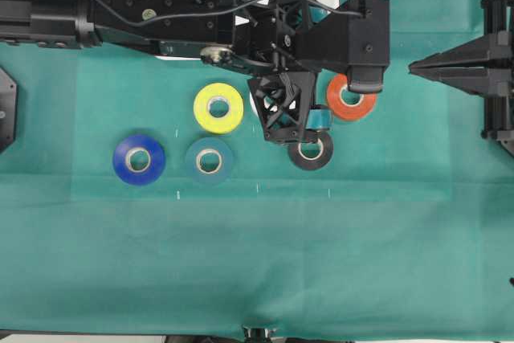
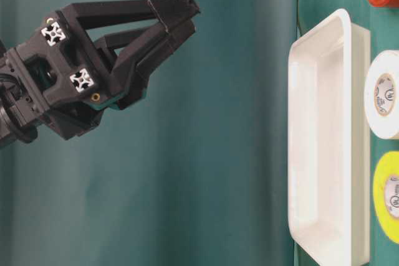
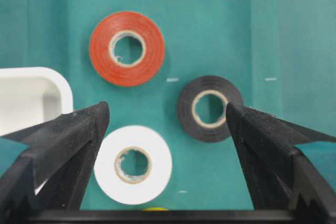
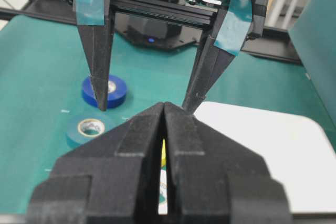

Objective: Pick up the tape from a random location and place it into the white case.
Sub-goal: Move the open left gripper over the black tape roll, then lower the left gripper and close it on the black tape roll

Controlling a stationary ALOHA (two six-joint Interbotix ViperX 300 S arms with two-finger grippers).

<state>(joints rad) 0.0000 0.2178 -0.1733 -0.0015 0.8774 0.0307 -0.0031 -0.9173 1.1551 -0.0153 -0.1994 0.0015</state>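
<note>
The tape is black with a pale core. Other rolls are orange, white, yellow, blue and dark teal. The case is white, the bench cloth plain teal-green.

surface: green cloth | small white marks | even light

Cloth: teal fabric, matt, faint fold creases; case: white plastic, smooth, slight sheen; tape: black, dull satin, pale card-like core; red roll, white roll, yellow roll, blue roll, teal roll: smooth, low gloss; left gripper: black matt plastic, ridged inner faces, teal tape strips on the fingers; right gripper: black, grainy matt.
</note>
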